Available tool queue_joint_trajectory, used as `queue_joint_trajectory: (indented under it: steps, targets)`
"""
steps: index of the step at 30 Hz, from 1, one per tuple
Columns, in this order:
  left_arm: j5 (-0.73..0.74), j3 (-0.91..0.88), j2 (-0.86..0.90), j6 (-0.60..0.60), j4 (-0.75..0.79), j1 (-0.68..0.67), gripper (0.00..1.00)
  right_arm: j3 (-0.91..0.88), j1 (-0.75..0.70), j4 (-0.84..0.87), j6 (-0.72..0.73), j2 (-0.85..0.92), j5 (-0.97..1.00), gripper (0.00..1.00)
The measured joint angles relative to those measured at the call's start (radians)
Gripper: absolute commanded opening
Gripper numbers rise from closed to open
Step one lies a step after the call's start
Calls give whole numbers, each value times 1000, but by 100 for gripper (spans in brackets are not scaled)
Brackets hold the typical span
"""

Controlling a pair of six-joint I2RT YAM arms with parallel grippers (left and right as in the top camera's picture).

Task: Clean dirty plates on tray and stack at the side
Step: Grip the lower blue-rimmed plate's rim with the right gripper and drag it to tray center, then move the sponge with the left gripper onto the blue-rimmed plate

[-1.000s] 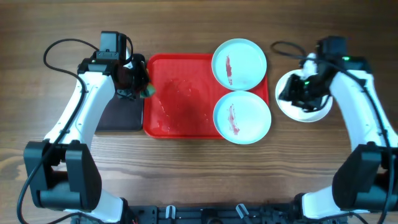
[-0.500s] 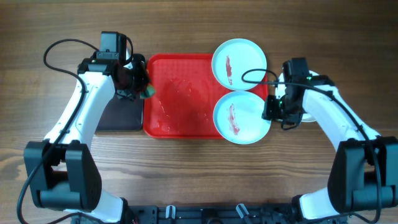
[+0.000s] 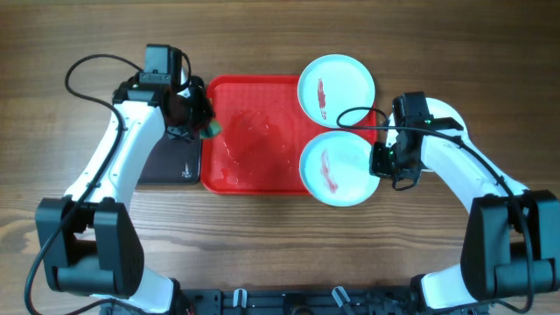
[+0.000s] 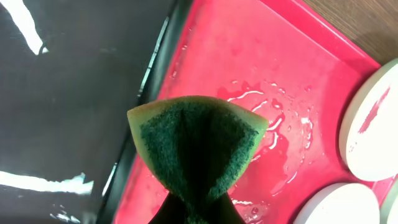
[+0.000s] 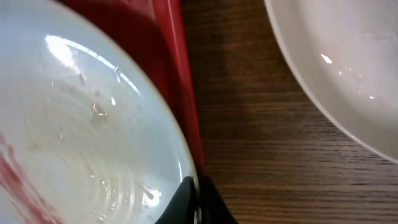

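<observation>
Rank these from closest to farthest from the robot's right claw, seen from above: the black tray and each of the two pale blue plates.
From the right gripper, in the overhead view:
1. The front pale blue plate, just to its left, with its rim at the fingertips.
2. The back pale blue plate, at the far right corner of the red tray.
3. The black tray, beyond the red tray's left edge.

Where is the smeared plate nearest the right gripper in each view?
Overhead: the plate sits right of centre, on the lower right corner of the red tray.
Left wrist: the plate, bottom right edge.
Right wrist: the plate fills the left half.
Shared landmark: the red tray.
</observation>
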Motion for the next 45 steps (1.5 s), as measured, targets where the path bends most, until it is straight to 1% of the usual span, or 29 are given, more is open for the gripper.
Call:
queue_joint_trajectory:
  steps: [4, 11, 12, 16, 18, 24, 26, 30, 35, 36, 38, 40, 42, 45]
  targets:
    - [0, 0, 0, 0, 2, -18, 4, 0, 0, -14, 0, 0, -1, 4]
    - [0, 0, 0, 0, 7, -22, 4, 31, 0, -117, 0, 0, -2, 4]
    - [0, 0, 0, 0, 8, -22, 4, 50, 1, -134, 0, -5, -15, 4]
    - [0, 0, 0, 0, 8, -22, 4, 69, 16, -102, 25, -51, -100, 4]
    - [0, 0, 0, 0, 8, -22, 4, 71, 50, -70, 78, -68, -128, 4]
    - [0, 0, 0, 0, 8, -22, 4, 72, 198, 78, 312, -70, -144, 4]
    - [0, 0, 0, 0, 8, -22, 4, 72, 271, 138, 405, -69, -112, 4]
    - [0, 0, 0, 0, 8, -22, 4, 72, 408, 187, 589, -55, 5, 4]
    - [0, 0, 0, 0, 8, -22, 4, 72, 510, 258, 729, 16, 102, 4]
    - [0, 0, 0, 0, 8, -22, 4, 72, 520, 269, 746, 34, 114, 6]
    - [0, 0, 0, 0, 8, -22, 4, 72, 526, 280, 766, 63, 128, 21]
    - [0, 0, 0, 0, 8, -22, 4, 72, 526, 296, 775, 87, 141, 33]
    - [0, 0, 0, 0, 8, -22, 4, 72, 526, 322, 760, 98, 145, 39]
    - [0, 0, 0, 0, 8, -22, 4, 72, 525, 375, 721, 98, 145, 42]
